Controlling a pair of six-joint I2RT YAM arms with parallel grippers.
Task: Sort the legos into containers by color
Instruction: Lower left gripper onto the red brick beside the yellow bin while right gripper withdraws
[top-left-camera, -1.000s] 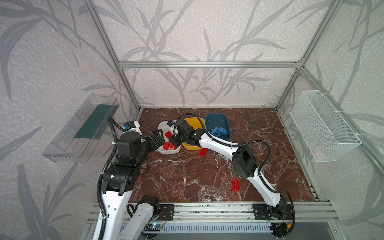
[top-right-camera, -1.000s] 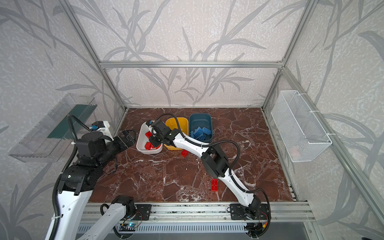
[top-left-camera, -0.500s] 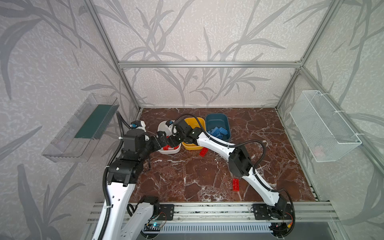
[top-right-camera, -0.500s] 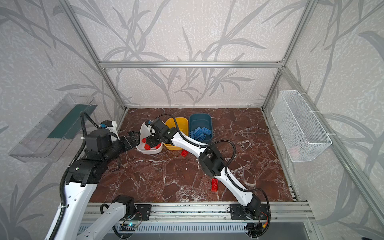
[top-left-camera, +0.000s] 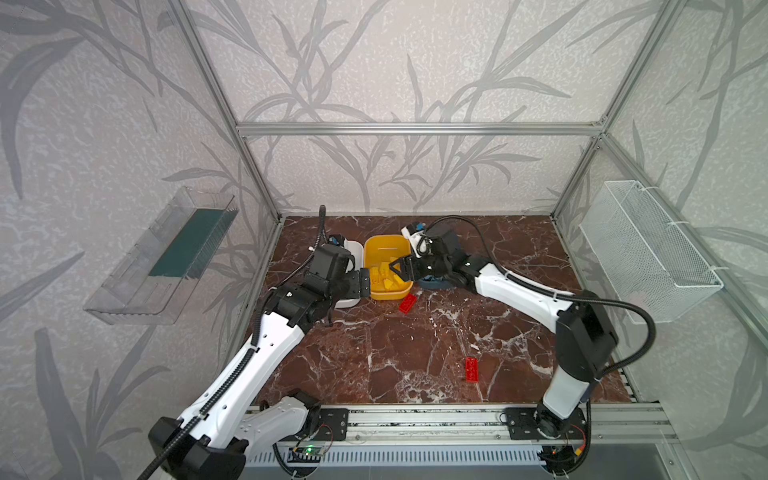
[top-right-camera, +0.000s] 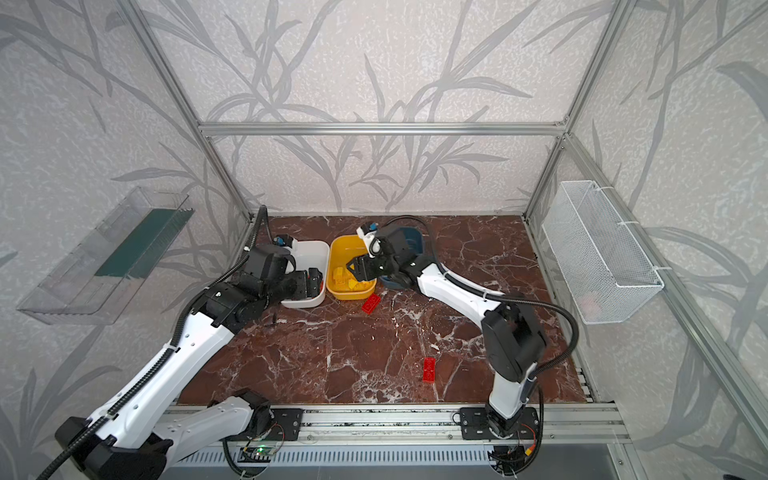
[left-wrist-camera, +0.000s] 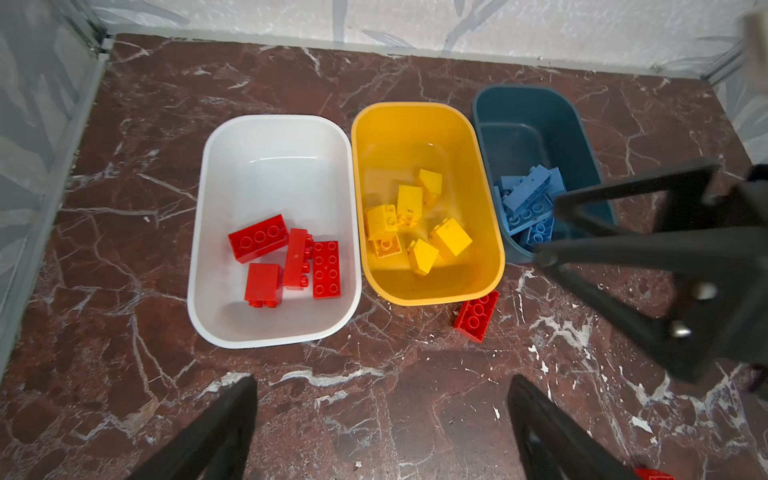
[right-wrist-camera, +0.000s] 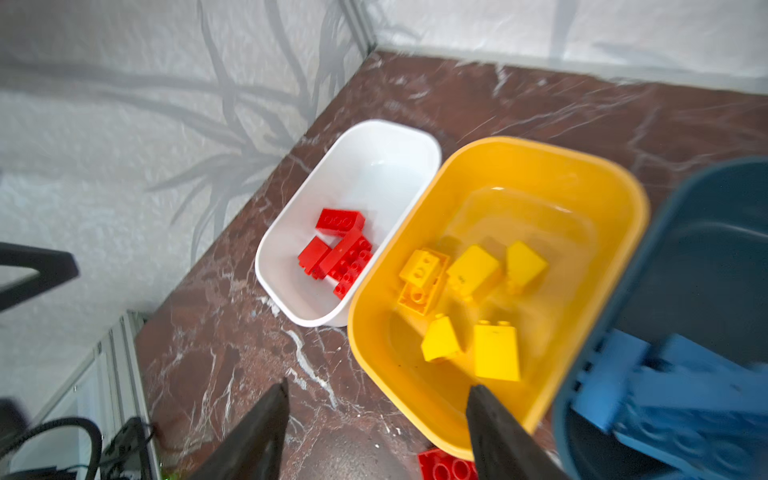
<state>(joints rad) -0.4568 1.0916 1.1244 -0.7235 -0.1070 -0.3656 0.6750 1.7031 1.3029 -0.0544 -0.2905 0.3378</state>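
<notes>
Three containers stand side by side at the back: a white tub (left-wrist-camera: 272, 137) with several red legos (left-wrist-camera: 286, 257), a yellow tub (left-wrist-camera: 411, 124) with several yellow legos (left-wrist-camera: 409, 201), and a teal tub (left-wrist-camera: 523, 108) with blue legos (left-wrist-camera: 525, 195). One loose red brick (left-wrist-camera: 476, 316) (top-left-camera: 408, 302) lies against the yellow tub's front. Another red brick (top-left-camera: 471, 369) lies near the floor's front edge, a little right of the middle. My left gripper (left-wrist-camera: 380, 386) (top-left-camera: 365, 281) hovers open and empty in front of the white tub. My right gripper (right-wrist-camera: 378, 386) (top-left-camera: 397, 266) hangs open and empty over the yellow tub's front right corner.
A white wire mesh basket (top-left-camera: 648, 249) hangs on the right wall and a clear tray (top-left-camera: 166, 257) on the left wall. The aluminium rail (top-left-camera: 415, 424) runs along the floor's front edge. Walls close in behind and beside the tubs.
My right gripper has gone from shut to open and drawn back to the right, from over the white tub to the yellow tub. The left gripper has moved right, closer to the tubs.
</notes>
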